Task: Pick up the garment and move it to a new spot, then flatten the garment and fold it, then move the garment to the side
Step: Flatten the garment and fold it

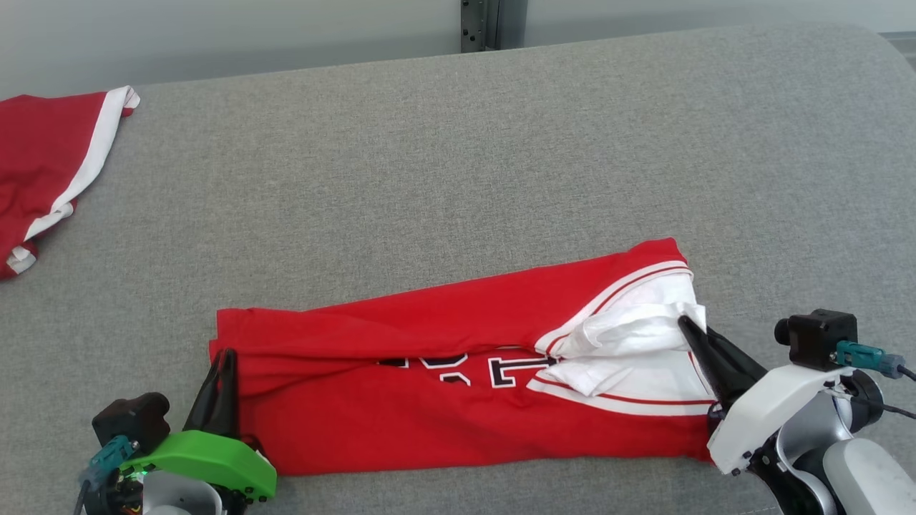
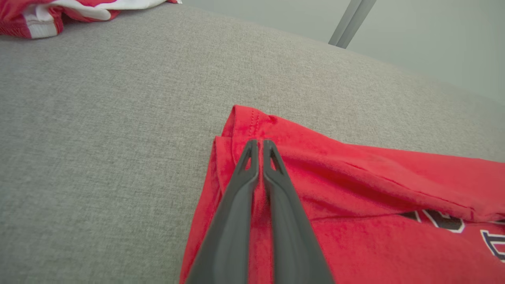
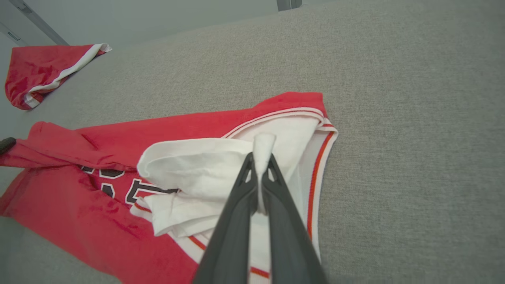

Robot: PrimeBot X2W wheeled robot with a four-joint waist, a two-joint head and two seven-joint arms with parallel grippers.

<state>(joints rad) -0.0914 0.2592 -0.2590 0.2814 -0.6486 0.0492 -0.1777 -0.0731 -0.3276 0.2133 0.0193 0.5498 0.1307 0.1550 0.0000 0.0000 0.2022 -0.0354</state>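
Note:
A red garment (image 1: 429, 372) with white trim and dark lettering lies folded lengthwise into a long strip across the near part of the grey surface (image 1: 458, 157). My left gripper (image 1: 226, 352) is shut on the red cloth at its left end; the left wrist view shows a ridge of red fabric (image 2: 259, 189) pinched between the fingers (image 2: 240, 189). At the strip's right end my right gripper (image 1: 683, 322) is shut on the white sleeve fabric (image 3: 263, 144), which pokes up past its fingertips in the right wrist view.
A second red garment with white trim (image 1: 50, 164) lies bunched at the far left edge of the surface. A dark post (image 1: 476, 25) stands behind the surface's far edge. Bare grey surface stretches beyond and to the right of the strip.

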